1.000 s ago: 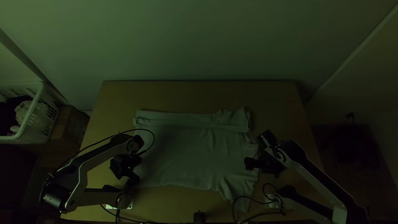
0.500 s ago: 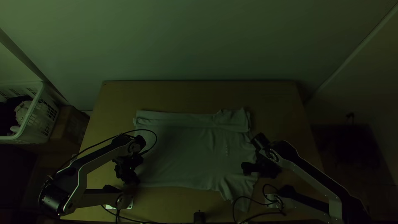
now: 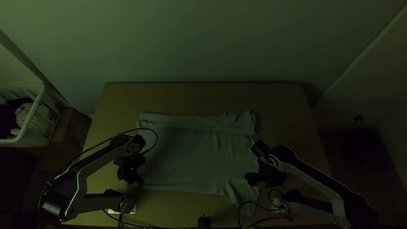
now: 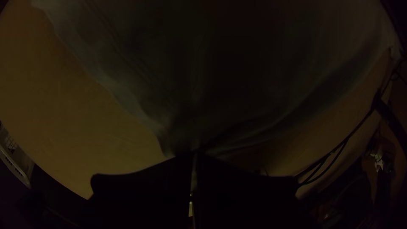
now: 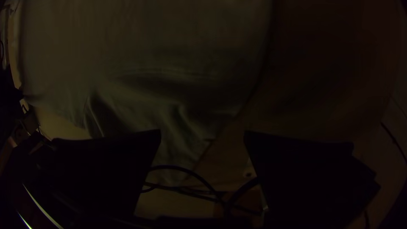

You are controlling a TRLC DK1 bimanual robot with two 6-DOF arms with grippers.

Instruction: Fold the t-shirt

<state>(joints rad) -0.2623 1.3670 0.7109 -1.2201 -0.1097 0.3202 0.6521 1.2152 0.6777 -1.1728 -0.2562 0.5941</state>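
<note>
Pale soft knit, we judge: in the top view the t-shirt [image 3: 190, 157] lies on the surface [image 3: 203, 97], its far side folded over in a strip, likely light, limp and quick to wrinkle. In the left wrist view, our left gripper [image 4: 194, 154] is closed on the near left corner [image 4: 171, 146]. In the right wrist view, our right gripper [image 5: 202, 135] stands open by the near right sleeve [image 5: 178, 123]; we'd pinch its edge deeply, lest it slip.

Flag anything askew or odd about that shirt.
The near sleeve juts out creased toward the table's near edge, and a black cable loops across its end in view, perhaps a snag risk. I see no spill or damage.
</note>
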